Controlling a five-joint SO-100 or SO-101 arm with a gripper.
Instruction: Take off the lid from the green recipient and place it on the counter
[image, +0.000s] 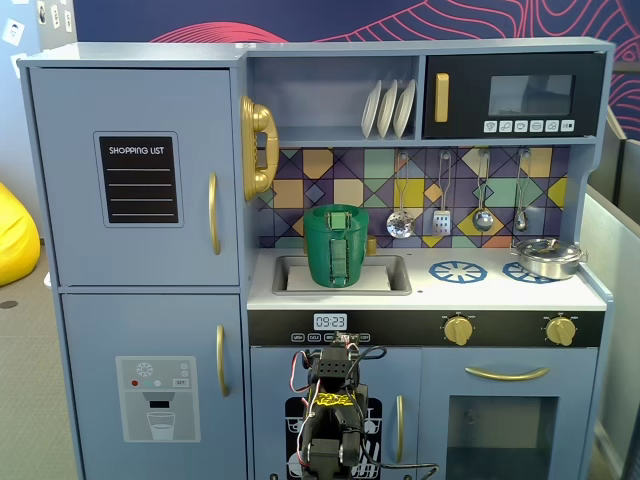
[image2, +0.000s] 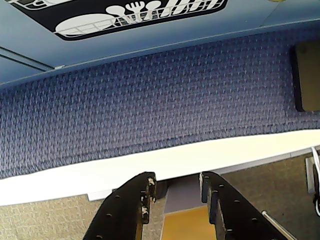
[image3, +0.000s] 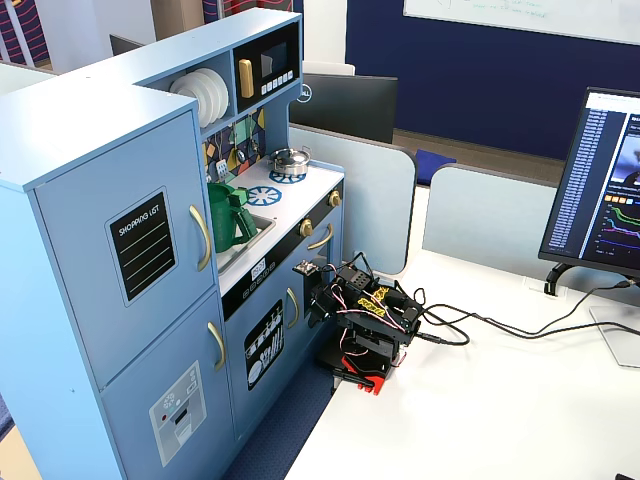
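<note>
The green recipient (image: 337, 252) stands upright in the sink at the left of the white counter (image: 480, 292). The green lid (image: 337, 209) sits on its mouth. Both also show in the other fixed view: recipient (image3: 228, 222), lid (image3: 220, 188), counter (image3: 293, 196). My arm (image: 335, 400) is folded low in front of the kitchen's lower doors, well below the counter and far from the recipient. In the wrist view my gripper (image2: 176, 182) is open a little and empty, and points down at the white table edge and blue carpet. Recipient and lid are out of that view.
A shiny silver pot (image: 547, 257) with its own lid sits on the right burner ring. Utensils (image: 440, 210) hang on the back wall above the counter. A gold phone (image: 258, 148) hangs at the left of the alcove. A monitor (image3: 610, 190) and cables (image3: 500, 330) are on the white desk (image3: 480, 420).
</note>
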